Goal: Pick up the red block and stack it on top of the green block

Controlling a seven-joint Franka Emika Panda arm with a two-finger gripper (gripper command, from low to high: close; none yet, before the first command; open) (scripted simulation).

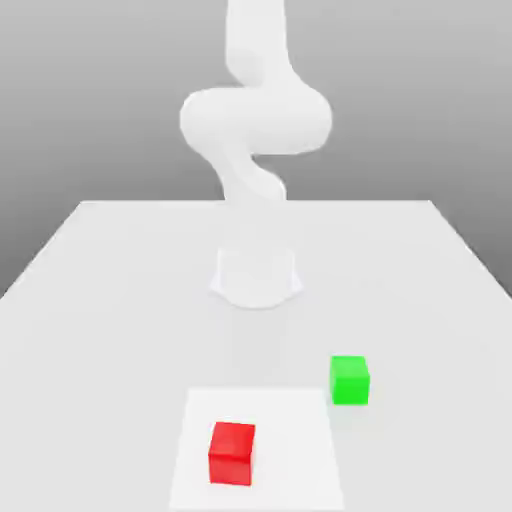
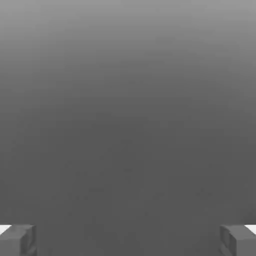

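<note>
A: What do we see on the bench (image 1: pixel 110 300)?

B: We see a red block (image 1: pixel 232 453) close to the front edge. It sits flat on a paler square patch (image 1: pixel 290 440) of the bench. Nothing touches it.

A: And the green block (image 1: pixel 350 380)?

B: It sits a bit farther back, and more to the exterior view's right. It stands just off the patch, near the patch's back corner. The two blocks are near each other, but we see a gap between them. They do not touch.

A: Is anything on top of the green block?

B: No, its top is bare. The red block is down on the bench, so the stack is not made yet.

A: Where is the arm (image 1: pixel 255 115)?

B: It is white and it rises from a round base (image 1: pixel 256 277) in the middle of the bench, behind both blocks. It bends and goes up out of the top of the exterior view.

A: What about the jaws?

B: In the hand view we see the gripper (image 2: pixel 128 240) with its two grey fingertips (image 2: pixel 17 240), one at each far side of that picture. There is a big gap between them, so the jaws are wide. They hold nothing. Between them we see plain grey.

A: So the arm is well away from the blocks?

B: Yes. In the exterior view, no part of the arm is near them.
</note>
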